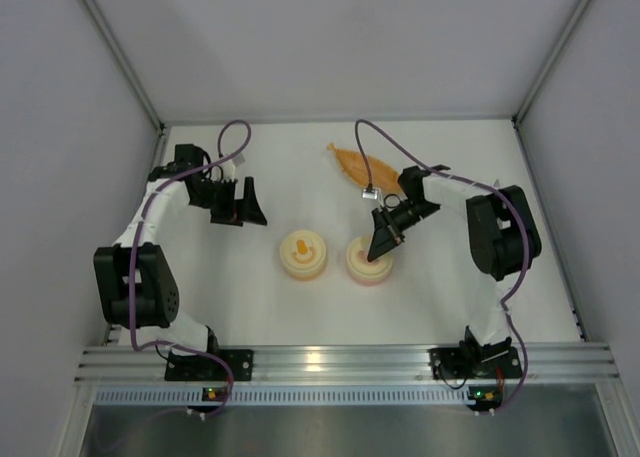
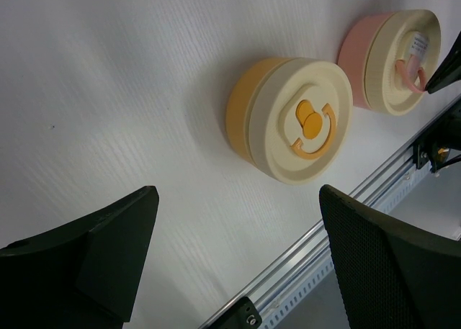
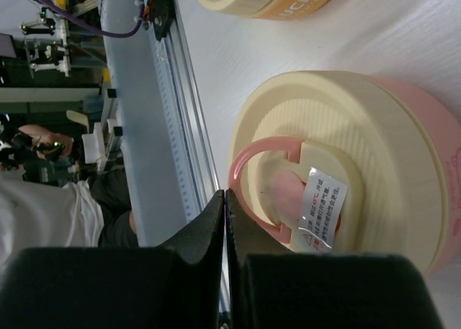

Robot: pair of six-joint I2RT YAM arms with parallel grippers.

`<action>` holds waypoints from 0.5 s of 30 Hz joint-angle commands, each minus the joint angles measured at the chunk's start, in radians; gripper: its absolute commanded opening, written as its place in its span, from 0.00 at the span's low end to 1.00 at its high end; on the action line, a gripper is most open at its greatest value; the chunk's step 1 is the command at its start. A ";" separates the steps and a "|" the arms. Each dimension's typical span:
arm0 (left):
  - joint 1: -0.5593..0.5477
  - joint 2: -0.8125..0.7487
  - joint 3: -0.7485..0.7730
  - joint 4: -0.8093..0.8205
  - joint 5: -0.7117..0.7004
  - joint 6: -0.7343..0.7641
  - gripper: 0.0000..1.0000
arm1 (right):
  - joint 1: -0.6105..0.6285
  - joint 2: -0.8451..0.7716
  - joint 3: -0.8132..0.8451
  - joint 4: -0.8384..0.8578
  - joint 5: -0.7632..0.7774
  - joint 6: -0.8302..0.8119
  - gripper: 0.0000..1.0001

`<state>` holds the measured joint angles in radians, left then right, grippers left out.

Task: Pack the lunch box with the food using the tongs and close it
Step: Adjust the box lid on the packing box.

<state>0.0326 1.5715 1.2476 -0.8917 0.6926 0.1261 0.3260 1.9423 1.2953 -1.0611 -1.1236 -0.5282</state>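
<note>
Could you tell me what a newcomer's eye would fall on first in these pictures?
Two round boxes with cream lids sit mid-table: the yellow box on the left, the pink box on the right. The right gripper, shut, has its tips at the pink loop on that lid, while the left gripper hangs open at the rear left.

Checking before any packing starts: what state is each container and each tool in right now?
yellow box: lid on
pink box: lid on
left tool: open, empty, clear of both boxes
right tool: shut, tip at the pink box's lid loop
</note>
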 commanded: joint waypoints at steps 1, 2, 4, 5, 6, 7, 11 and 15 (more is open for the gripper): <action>0.007 0.007 0.032 0.002 0.033 0.017 0.98 | 0.031 0.012 -0.011 0.018 -0.048 -0.038 0.00; 0.007 0.005 0.032 0.002 0.033 0.018 0.98 | 0.034 0.010 -0.024 0.036 -0.042 -0.027 0.00; 0.009 0.005 0.032 0.002 0.033 0.018 0.98 | 0.041 0.007 -0.036 0.059 -0.030 -0.006 0.00; 0.007 0.002 0.032 0.002 0.030 0.017 0.98 | 0.042 0.000 -0.051 0.073 -0.016 0.006 0.00; 0.007 0.002 0.030 0.004 0.028 0.017 0.98 | 0.045 -0.008 -0.060 0.116 -0.007 0.023 0.00; 0.007 0.002 0.030 0.002 0.027 0.020 0.98 | 0.047 -0.017 -0.070 0.137 0.005 0.052 0.00; 0.007 -0.005 0.019 -0.003 0.015 0.029 0.98 | 0.059 -0.066 -0.100 0.210 0.091 0.096 0.00; 0.007 -0.007 0.001 -0.009 0.005 0.067 0.98 | 0.065 -0.098 -0.091 0.204 0.082 0.094 0.02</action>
<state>0.0326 1.5757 1.2472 -0.8925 0.6903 0.1448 0.3759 1.9137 1.1912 -0.9508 -1.0576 -0.4290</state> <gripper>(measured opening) 0.982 0.015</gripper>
